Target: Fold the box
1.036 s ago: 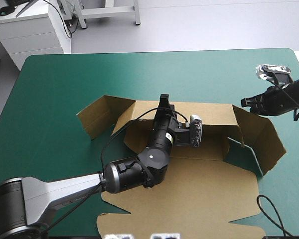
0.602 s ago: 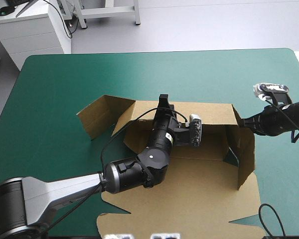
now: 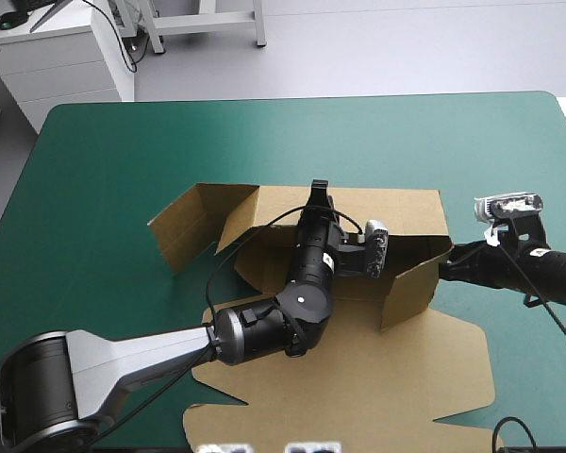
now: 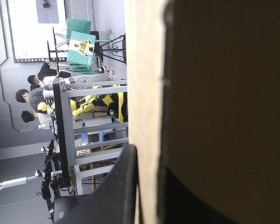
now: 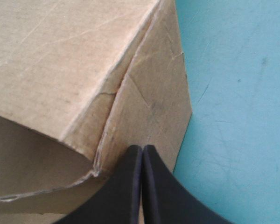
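Box [image 3: 358, 377] wall pinched between left jaws; closed right jaws touch flap.

You see the table's teal-green cover [image 3: 123, 151] along its far side and down both flanks, with 2 rounded far corners in the high view. From the right wrist, this cover [image 5: 233, 93] carries a few faint marks. Beyond the far left corner stands 1 white drawer cabinet [image 3: 61, 57], dark cables on top, on pale grey floor [image 3: 406, 47].
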{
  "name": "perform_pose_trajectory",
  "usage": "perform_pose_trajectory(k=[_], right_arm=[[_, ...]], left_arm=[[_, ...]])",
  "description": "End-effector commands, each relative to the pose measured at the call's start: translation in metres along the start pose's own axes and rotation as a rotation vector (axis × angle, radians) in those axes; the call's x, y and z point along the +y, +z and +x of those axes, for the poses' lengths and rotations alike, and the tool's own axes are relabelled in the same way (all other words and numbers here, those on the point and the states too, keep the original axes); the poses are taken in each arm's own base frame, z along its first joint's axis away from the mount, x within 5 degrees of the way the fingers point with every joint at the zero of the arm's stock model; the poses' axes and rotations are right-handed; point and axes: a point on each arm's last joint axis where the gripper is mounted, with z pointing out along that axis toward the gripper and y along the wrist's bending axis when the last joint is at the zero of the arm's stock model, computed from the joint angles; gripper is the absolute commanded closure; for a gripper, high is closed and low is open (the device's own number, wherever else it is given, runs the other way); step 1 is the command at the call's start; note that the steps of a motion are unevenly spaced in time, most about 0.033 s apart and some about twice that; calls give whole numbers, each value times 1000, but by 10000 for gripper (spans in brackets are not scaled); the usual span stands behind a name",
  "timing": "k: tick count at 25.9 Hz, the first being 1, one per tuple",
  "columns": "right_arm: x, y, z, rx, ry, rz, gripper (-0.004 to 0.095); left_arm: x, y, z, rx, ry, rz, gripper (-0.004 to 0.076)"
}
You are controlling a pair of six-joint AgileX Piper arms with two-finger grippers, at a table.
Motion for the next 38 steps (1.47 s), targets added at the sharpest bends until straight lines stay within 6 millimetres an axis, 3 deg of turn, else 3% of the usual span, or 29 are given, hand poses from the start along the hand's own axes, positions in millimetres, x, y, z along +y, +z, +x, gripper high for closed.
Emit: perform_pose_trajectory(k=[1,3,5,8,11,21,28,38], right_arm=[[1,-6,-2,-96,-94,33,927],[0,-4,1,-77,-128,40,909],[0,-4,1,-79,-167,47,821],[0,-4,1,-75,-251,50,475],[1,-4,3,-59,-312,33,379],[3,-3,11,20,-347,-4,395],[0,-2,4,-52,-351,35,398],[-11,26,-5,-96,-254,-49,449]], left_arm=[[8,-8,1,-8,-70,13,731],[8,-8,1,-8,-70,13,731],[8,-8,1,-8,-70,13,731],[8,-8,1,-7,-71,14,731],[8,-8,1,-5,-73,16,731],[8,-8,2,6,-73,13,731],[8,-8,1,-2,-73,15,731],[8,-8,1,-6,-102,15,731]])
